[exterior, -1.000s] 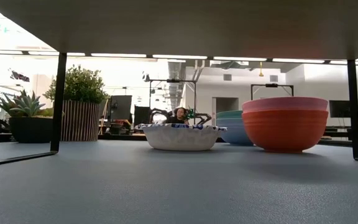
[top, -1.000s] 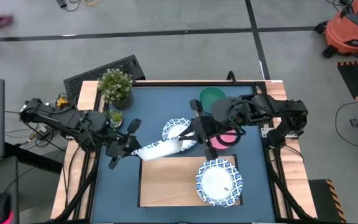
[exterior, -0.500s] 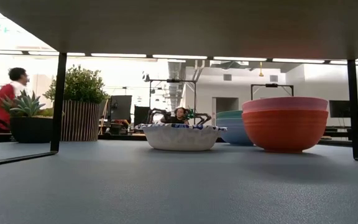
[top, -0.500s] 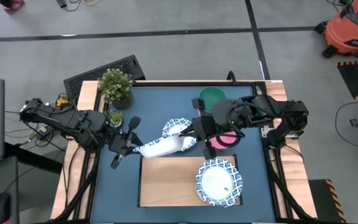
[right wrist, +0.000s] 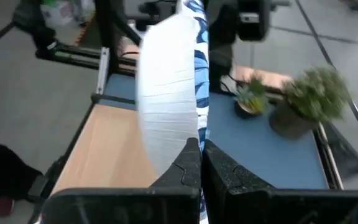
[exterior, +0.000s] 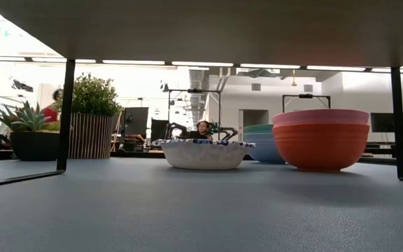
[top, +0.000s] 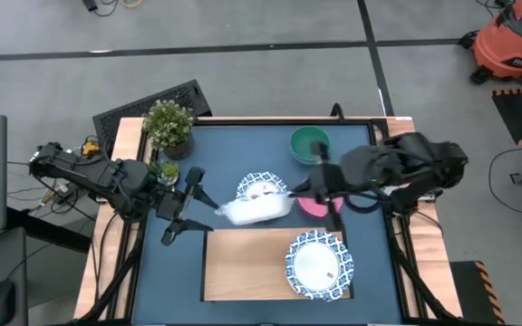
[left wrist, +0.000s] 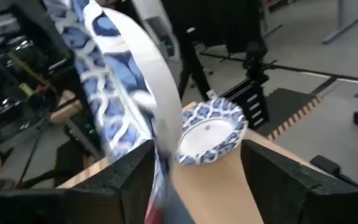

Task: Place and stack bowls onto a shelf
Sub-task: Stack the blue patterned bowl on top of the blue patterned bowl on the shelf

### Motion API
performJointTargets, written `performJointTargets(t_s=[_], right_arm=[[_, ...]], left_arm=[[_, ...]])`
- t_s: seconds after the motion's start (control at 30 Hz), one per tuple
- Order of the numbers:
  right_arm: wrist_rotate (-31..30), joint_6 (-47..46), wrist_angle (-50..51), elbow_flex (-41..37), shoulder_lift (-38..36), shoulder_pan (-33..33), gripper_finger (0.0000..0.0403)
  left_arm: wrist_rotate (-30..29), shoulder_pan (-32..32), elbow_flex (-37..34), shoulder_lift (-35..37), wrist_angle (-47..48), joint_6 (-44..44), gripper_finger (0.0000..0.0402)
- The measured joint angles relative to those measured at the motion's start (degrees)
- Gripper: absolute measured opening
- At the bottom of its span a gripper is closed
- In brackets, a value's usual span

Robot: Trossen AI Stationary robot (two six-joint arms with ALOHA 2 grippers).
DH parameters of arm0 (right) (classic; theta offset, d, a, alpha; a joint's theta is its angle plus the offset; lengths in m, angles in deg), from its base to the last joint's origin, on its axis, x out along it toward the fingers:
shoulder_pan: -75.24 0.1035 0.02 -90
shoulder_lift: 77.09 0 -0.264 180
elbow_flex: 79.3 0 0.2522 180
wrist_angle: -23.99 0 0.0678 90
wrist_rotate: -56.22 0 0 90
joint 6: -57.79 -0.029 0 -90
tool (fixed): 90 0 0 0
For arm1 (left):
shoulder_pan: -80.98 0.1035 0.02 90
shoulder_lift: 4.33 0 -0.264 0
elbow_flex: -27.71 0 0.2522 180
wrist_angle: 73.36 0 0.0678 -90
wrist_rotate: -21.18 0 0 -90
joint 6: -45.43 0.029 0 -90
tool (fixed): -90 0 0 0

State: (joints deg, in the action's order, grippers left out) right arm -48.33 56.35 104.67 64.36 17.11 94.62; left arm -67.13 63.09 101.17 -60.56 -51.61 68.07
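Observation:
My right gripper [top: 290, 193] is shut on a white bowl with a blue patterned rim [top: 254, 210], held on edge above the blue table, just past the light-wood shelf's [top: 243, 267] far edge. My left gripper [top: 187, 206] is wide open to the left of that bowl; its fingers [left wrist: 132, 180] flank the bowl's near rim [left wrist: 135, 93]. Another patterned bowl [top: 259, 186] rests on the table behind it. A patterned bowl [top: 317, 263] sits on the shelf's right end. The green bowl [top: 308, 145] and the pink bowl [top: 311, 206] stand on the table. My right gripper pinches the bowl's rim [right wrist: 197, 134] between its two fingers, one on the white outer wall and one on the patterned inner side. The fingers slant down from the table's right side. The bowl stands on edge, lifted clear of the table.
A potted plant [top: 169, 127] and a small succulent [top: 166, 170] stand at the table's far left. In the low view the patterned bowl [exterior: 203, 154], the pink-red bowl [exterior: 320, 138] and the green bowl [exterior: 259, 143] stand in a row beyond the shelf. A person [exterior: 51, 112] passes behind.
My right gripper has drawn back toward the table's right edge with the patterned bowl, carrying it out from between my left gripper's open fingers. The bowl stays on edge and clear of the table. A person has walked across the room behind.

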Motion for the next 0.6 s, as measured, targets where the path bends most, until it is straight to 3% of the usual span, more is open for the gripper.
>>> performJointTargets(t_s=[0.3, 0.4, 0.6], right_arm=[[-19.99, -16.58, 20.6, -0.02, -1.15, 13.52, 0.002], [-25.34, -21.25, 22.88, 0.01, -0.34, 18.72, 0.002], [-27.39, -22.09, 23.01, -0.04, 2.03, 27.16, 0.002]], left_arm=[[-16.1, 0.0, 0.0, 0.03, 0.67, 0.34, 0.023], [-19.23, -0.06, 0.0, 0.03, 0.66, -1.14, 0.023], [-27.62, -0.04, 0.0, 0.03, 1.26, -5.1, 0.023]])
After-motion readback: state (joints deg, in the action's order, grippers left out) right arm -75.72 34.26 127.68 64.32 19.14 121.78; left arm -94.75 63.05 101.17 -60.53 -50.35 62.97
